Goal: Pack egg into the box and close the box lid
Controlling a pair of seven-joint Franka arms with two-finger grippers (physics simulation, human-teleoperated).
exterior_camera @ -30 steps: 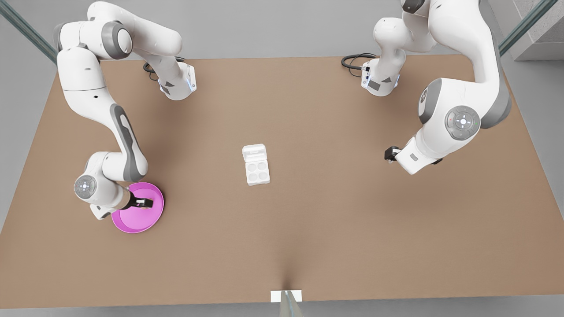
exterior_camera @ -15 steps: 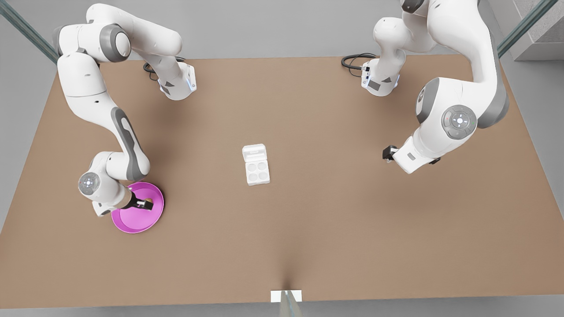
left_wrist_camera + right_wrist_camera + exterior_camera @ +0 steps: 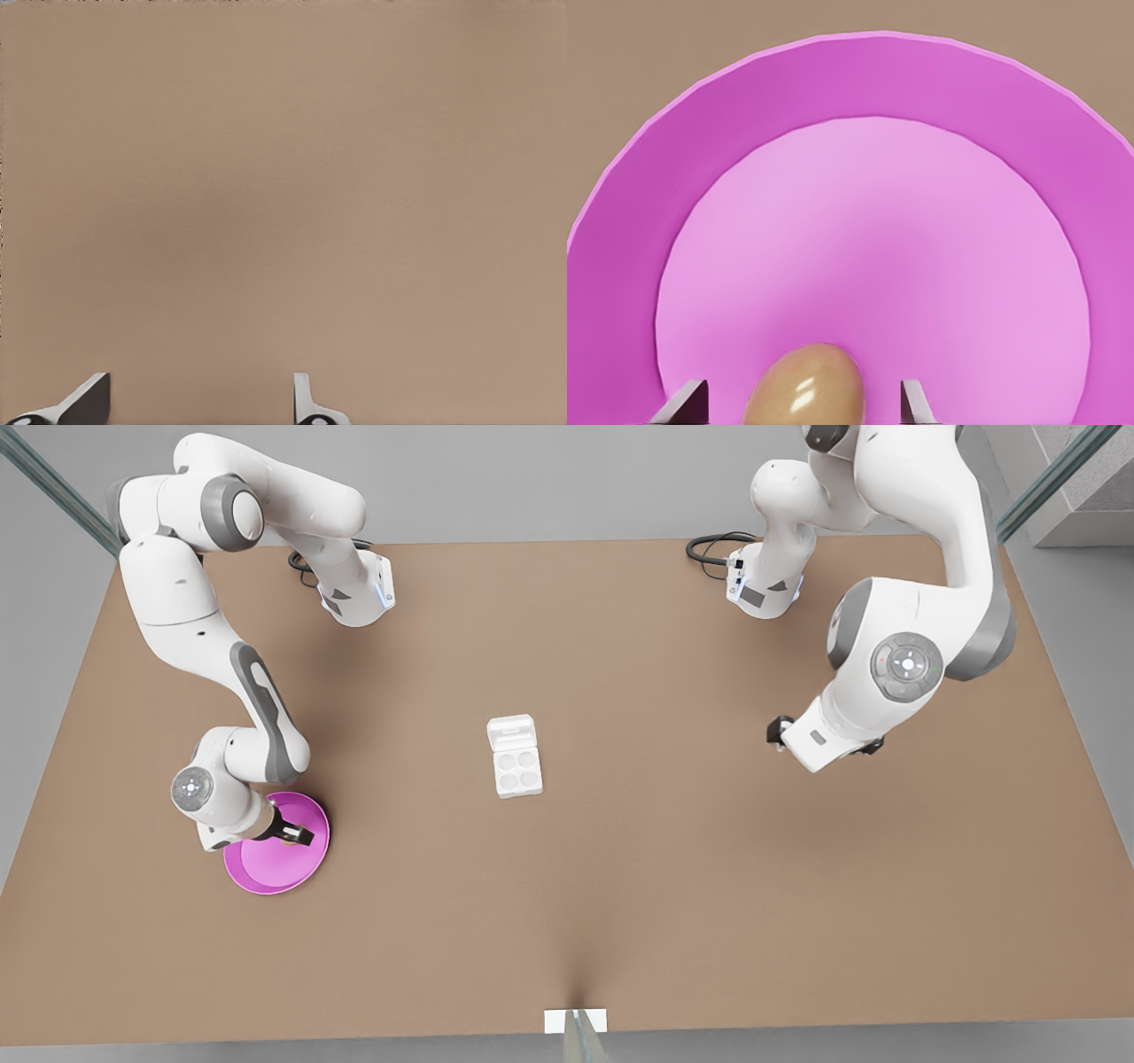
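The tan egg [image 3: 806, 390] lies on the pink plate [image 3: 877, 88], in the gap between my right gripper's [image 3: 802, 390] fingers. That gripper is open, with space on both sides of the egg. In the front view the right gripper [image 3: 299, 836] hangs over the plate [image 3: 266, 868] at the front view's left. The white box [image 3: 518, 771] sits at the table's middle with its four cups bare and its box lid [image 3: 512, 732] folded back flat. My left gripper [image 3: 778, 731] is open above bare table at the front view's right, its fingertips [image 3: 89, 394] showing in the left wrist view.
The brown table [image 3: 620, 886] stretches wide between plate, box and the left arm. Both arm bases [image 3: 359, 593] stand at the far edge with black cables. A small white bracket [image 3: 576, 1020] sits at the near edge.
The right arm's wrist has swung up and toward the box while its gripper stays over the plate. The left arm has drifted slightly toward the front view's left.
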